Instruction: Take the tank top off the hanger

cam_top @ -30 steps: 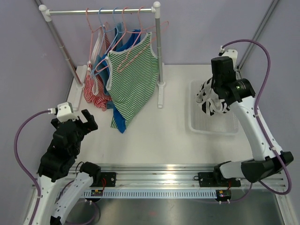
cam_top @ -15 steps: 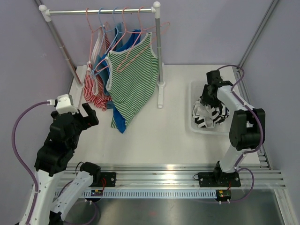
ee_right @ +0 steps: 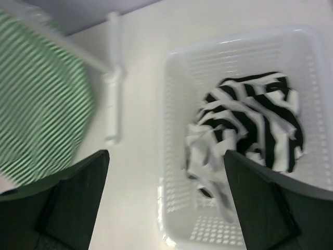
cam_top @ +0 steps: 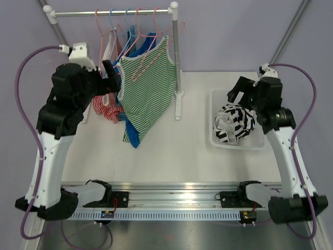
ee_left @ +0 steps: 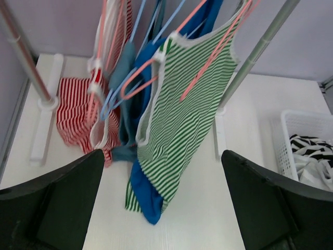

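Now both stand wide and empty: left gripper [cam_top: 106,78] beside the hung green tank top [cam_top: 147,91] at eleven o'clock, right gripper [cam_top: 239,94] over the basket [cam_top: 214,140] at three.

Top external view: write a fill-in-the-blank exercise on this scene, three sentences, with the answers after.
The black-and-white striped garment lies in the white ____. The green striped tank top hangs on a ____ hanger. The left claw and the right claw both stand ____.
Missing words: basket; pink; open.
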